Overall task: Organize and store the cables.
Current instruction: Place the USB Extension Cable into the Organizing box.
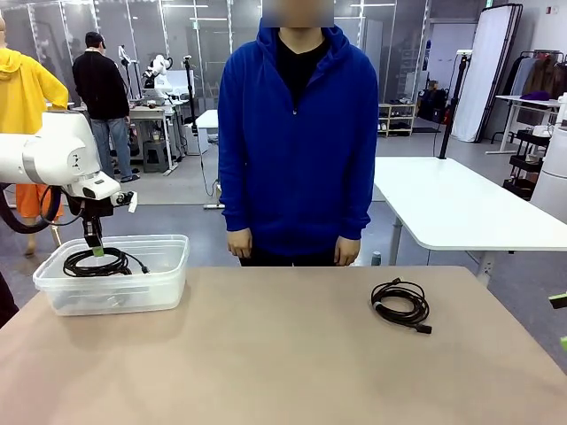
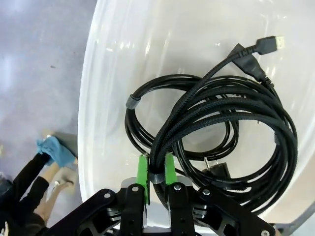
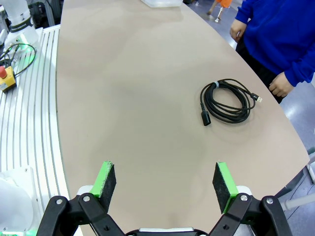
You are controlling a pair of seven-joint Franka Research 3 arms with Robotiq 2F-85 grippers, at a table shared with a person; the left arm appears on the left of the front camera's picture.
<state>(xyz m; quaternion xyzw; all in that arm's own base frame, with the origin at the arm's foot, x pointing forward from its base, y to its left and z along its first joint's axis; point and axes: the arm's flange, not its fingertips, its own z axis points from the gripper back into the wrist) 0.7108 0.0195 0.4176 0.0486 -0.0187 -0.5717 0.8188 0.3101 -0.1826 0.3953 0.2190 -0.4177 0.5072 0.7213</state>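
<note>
Black, limp and light, one braided coil (image 2: 231, 113) rests in the clear bin (image 1: 168, 266) between my opening left fingers (image 2: 142, 172), while the second coil (image 1: 400, 305) lies on the tabletop (image 1: 266, 354) before my wide-spread right fingers (image 3: 106, 179), best gripped at its tie.

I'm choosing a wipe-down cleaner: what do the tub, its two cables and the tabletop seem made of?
Tub: clear glossy plastic, by its see-through walls and glare. Braided cable: matte woven sleeve, by its crosshatch texture. Thinner cable: smooth, slightly shiny jacket, likely rubber or vinyl. Tabletop: matte beige, probably laminate; no grain visible.
</note>
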